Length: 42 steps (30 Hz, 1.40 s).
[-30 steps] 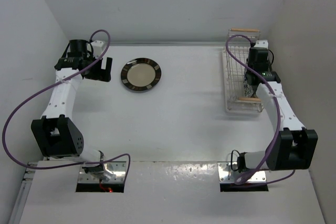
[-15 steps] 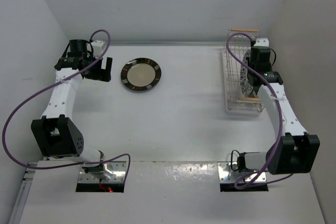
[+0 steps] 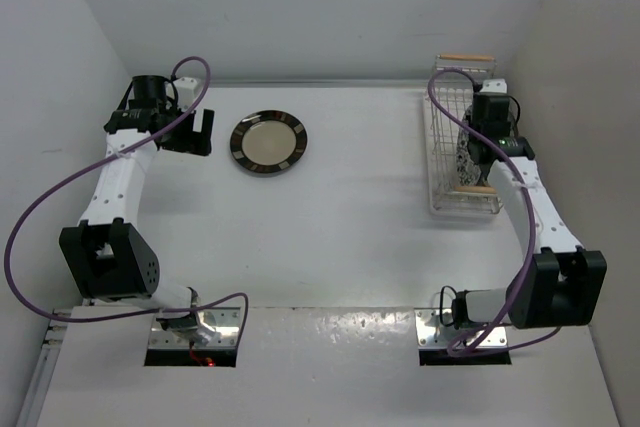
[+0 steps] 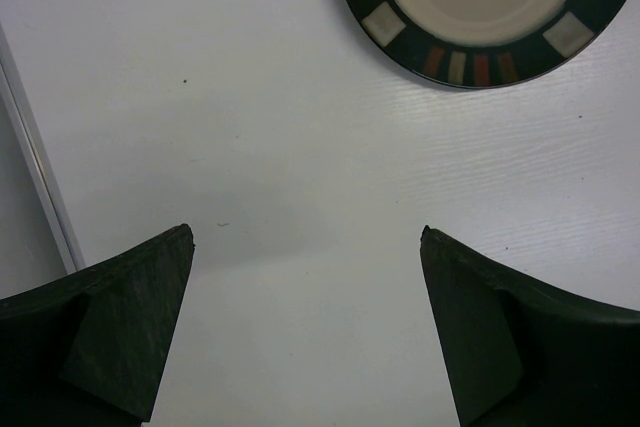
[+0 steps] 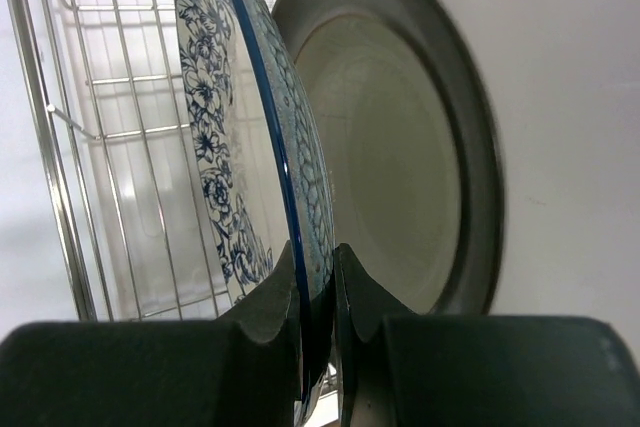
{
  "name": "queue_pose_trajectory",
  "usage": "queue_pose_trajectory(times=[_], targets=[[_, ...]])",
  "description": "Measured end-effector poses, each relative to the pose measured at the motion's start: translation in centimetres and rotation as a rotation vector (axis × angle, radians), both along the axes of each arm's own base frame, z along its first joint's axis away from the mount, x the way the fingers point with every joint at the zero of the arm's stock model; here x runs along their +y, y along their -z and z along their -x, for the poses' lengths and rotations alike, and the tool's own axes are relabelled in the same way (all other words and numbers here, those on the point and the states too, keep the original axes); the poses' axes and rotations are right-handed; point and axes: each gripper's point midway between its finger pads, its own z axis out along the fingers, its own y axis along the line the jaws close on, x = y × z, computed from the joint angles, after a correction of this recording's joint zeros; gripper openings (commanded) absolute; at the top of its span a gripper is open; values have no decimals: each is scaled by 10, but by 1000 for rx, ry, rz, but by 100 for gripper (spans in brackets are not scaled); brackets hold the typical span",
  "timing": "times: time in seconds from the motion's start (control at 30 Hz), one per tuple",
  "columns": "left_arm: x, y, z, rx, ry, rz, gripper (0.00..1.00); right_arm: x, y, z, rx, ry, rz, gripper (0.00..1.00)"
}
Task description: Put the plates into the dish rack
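right tool (image 5: 318,282) pinches the blue floral plate (image 5: 215,147) by its rim, upright in the dish rack (image 5: 55,187), grey-rimmed plate (image 5: 400,177) just behind. i'd keep it vertical and seat it between wires before letting go. left tool (image 4: 305,247) is spread, dark-rimmed plate (image 4: 470,67) on the desk (image 4: 300,137) beyond.

The left arm (image 3: 115,182) and right arm (image 3: 535,209) have white link shells joined by black boxy joint housings. A purple cable (image 3: 35,209) loops along each. Silver mounting plates (image 3: 225,319) sit at seven and five o'clock. The left tool (image 4: 305,247) shows dark, matte, wedge-shaped fingers (image 4: 120,327).
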Motion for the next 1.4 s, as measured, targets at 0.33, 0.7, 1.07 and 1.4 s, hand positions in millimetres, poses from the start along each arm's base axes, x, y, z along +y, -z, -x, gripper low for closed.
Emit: queue_pose_trajectory(times=[0.33,0.7,1.07,1.4], targets=[[0,5,-1,13,0,1,100,5,12,-1,16,-3,-28,28],[-2,12,1,32,8,12,100,4,2,-12,-30,1,-35,55],[-15,93,-38,234,51,96,96,14,-37,-28,-136,-65,-61,79],[-37,170,-112,335,36,247,83,37,-81,-17,-284,-168,-84,80]])
